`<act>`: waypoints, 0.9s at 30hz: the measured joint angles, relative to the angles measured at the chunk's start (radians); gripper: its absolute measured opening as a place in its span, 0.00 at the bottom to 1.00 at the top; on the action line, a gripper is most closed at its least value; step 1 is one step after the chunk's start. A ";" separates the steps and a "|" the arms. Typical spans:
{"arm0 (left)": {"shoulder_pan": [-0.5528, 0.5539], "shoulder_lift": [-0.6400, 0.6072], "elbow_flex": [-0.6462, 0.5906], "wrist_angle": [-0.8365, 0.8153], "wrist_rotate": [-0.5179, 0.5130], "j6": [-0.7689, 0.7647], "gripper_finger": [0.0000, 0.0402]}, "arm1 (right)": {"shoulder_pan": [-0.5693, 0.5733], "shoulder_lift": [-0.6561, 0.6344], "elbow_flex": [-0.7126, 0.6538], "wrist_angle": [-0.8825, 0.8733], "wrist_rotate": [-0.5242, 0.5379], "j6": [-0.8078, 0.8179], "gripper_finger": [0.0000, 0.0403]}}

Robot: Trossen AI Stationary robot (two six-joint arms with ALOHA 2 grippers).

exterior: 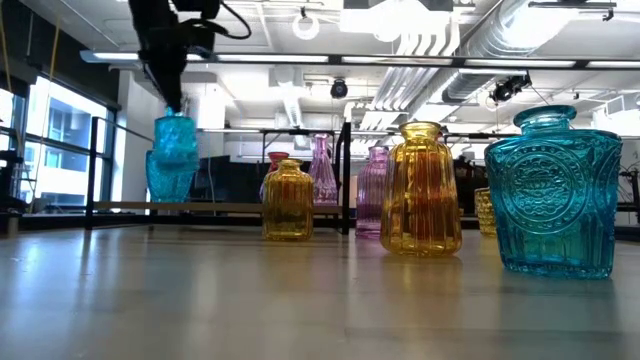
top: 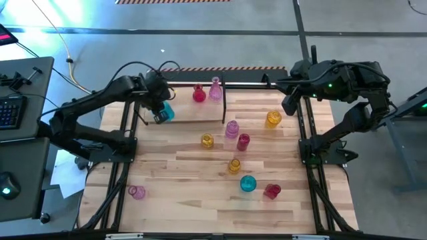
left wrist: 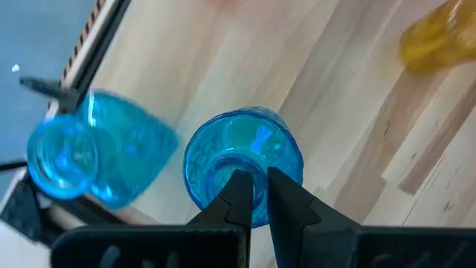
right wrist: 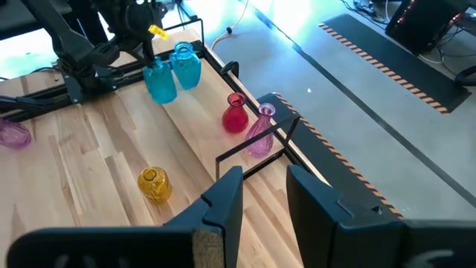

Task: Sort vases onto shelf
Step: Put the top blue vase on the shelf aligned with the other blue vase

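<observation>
My left gripper (top: 159,107) is shut on a cyan vase (top: 165,114) at the left end of the shelf (top: 193,115), a black rod rack with a wooden plank. A second cyan vase (left wrist: 74,156) stands on the plank beside it. Farther right on the shelf stand a red vase (top: 199,94) and a pink vase (top: 215,89). In the low view the held vase (exterior: 175,138) shows higher than the standing one (exterior: 165,182). My right gripper (right wrist: 264,197) waits open and high over the table's far right corner. My left gripper pinches the rim of the cyan vase's mouth (left wrist: 256,175). One finger (left wrist: 239,192) seems to reach into the mouth and the other (left wrist: 286,197) lies outside the neck. The fingers come from above, pointing steeply down. The vase hangs nearly upright below them, lifted off the plank.
Loose vases stand on the tabletop: yellow (top: 273,119), pink (top: 231,129), red (top: 243,141), yellow (top: 207,141), yellow (top: 234,165), cyan (top: 247,183), red (top: 271,191), and pink (top: 137,193) near the left front. The shelf's upright rod (top: 224,100) bounds its right end.
</observation>
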 joint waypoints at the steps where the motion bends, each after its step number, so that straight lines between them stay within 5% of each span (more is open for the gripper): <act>1: 0.000 -0.009 -0.013 0.000 -0.005 0.000 0.03 | 0.000 0.000 0.000 0.000 0.000 0.006 0.22; 27: 0.087 -0.028 -0.126 0.091 -0.105 0.030 0.03 | 0.000 0.000 0.000 0.000 -0.016 0.015 0.22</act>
